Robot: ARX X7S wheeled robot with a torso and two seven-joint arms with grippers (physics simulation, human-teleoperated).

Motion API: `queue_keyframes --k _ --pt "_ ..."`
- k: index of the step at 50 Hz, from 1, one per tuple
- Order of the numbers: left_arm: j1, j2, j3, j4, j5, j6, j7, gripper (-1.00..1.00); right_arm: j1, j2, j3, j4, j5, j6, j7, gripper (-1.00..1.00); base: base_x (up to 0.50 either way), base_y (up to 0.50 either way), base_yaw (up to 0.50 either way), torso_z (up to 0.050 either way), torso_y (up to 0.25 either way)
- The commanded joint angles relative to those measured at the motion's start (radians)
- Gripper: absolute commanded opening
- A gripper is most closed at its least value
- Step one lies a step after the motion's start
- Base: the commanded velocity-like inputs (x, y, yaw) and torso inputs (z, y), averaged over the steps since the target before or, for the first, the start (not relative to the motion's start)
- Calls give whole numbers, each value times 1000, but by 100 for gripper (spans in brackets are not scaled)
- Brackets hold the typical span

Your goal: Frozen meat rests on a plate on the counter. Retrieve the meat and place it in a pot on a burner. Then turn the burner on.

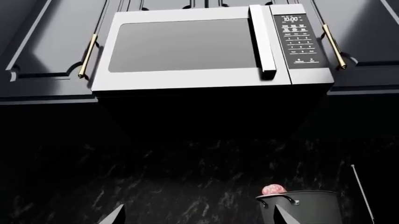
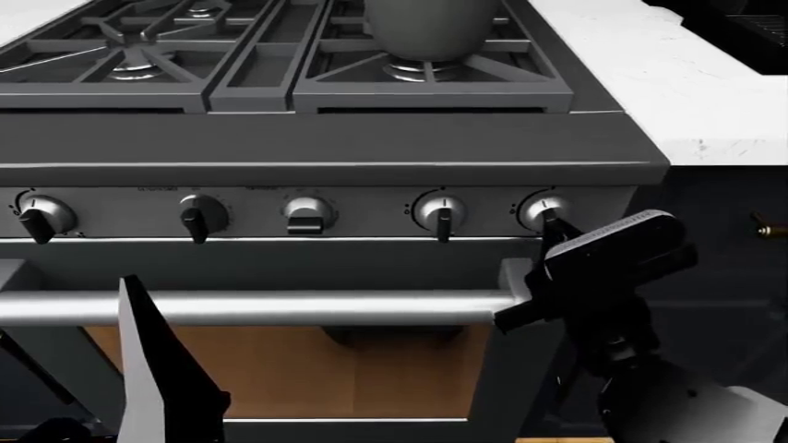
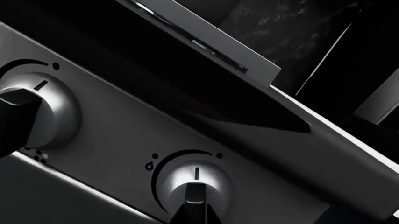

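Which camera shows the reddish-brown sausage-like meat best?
The left wrist view: the reddish-brown sausage-like meat pokes above the rim of the dark grey metal pot. The head view shows only the pot's base; the right wrist view shows only stove knobs.

Right gripper (image 2: 551,226) raised — left arm low

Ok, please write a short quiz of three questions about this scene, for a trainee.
1. True or false: the meat already sits in the pot.
2. In the head view, which stove knob is the right gripper nearest? A. leftmost B. middle C. rightmost
3. Fill in: the appliance mounted above the pot is a ____.

Key: 1. true. 2. C, the rightmost knob. 3. microwave.
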Motion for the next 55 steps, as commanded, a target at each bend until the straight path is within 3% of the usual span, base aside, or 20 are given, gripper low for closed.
queue_keyframes --k 1,36,55 --pt "6 3 -6 -1 0 0 4 100 16 -7 -74 0 64 -4 -72 -100 0 0 0 0 0" --pt "21 9 -27 1 -5 -4 17 100 70 14 -182 -20 -18 63 -156 -100 0 0 0 0 -2" --pt "27 12 -38 -1 -9 -2 24 100 73 15 -157 -8 8 62 -151 -100 0 0 0 -1 -3"
